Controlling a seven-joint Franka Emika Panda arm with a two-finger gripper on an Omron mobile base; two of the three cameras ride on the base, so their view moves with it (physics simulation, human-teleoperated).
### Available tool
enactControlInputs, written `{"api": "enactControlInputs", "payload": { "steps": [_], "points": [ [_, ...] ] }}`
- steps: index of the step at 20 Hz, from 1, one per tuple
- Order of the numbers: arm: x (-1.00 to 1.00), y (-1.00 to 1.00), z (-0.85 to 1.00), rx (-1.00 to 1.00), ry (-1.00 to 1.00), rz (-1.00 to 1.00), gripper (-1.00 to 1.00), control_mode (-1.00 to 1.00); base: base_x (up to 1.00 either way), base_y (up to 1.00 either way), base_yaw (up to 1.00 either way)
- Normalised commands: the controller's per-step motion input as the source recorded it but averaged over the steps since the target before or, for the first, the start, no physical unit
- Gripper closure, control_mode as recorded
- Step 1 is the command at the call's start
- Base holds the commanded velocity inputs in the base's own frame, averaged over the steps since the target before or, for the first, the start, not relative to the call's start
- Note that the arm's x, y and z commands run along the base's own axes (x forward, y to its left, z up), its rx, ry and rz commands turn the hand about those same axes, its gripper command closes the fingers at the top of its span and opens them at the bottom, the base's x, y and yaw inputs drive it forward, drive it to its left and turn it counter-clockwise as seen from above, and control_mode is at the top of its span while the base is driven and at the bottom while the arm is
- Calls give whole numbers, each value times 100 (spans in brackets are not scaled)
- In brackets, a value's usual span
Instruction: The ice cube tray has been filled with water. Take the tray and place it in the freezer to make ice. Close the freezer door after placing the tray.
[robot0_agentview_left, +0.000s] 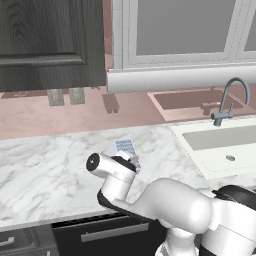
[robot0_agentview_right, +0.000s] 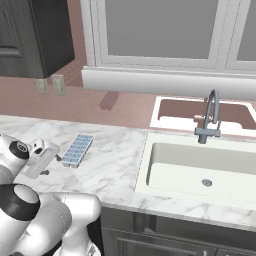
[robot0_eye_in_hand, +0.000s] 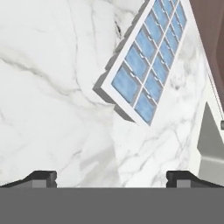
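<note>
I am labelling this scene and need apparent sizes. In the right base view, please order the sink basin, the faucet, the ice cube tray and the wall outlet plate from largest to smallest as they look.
1. sink basin
2. faucet
3. ice cube tray
4. wall outlet plate

The tray looks much larger than the plate, which is farther from the camera.

ice cube tray (robot0_eye_in_hand: 146, 61) flat on marble counter (robot0_eye_in_hand: 52, 87) | tool (robot0_eye_in_hand: 112, 177) open, short of tray
</note>
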Motion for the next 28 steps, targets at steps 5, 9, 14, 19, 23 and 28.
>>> {"api": "enactControlInputs", "payload": {
  "steps": [5,9,14,19,23,28],
  "points": [
    [3,-10,0,-3,0,2,-100,-100,0,0,0],
    [4,-16,0,0,0,3,-100,-100,0,0,0],
    [9,-23,0,0,0,3,-100,-100,0,0,0],
    [28,-15,-2,0,0,8,-100,-100,0,0,0],
    [40,-2,-12,0,0,13,-100,-100,0,0,0],
    [37,0,-29,0,0,16,-100,-100,0,0,0]
  ]
}}
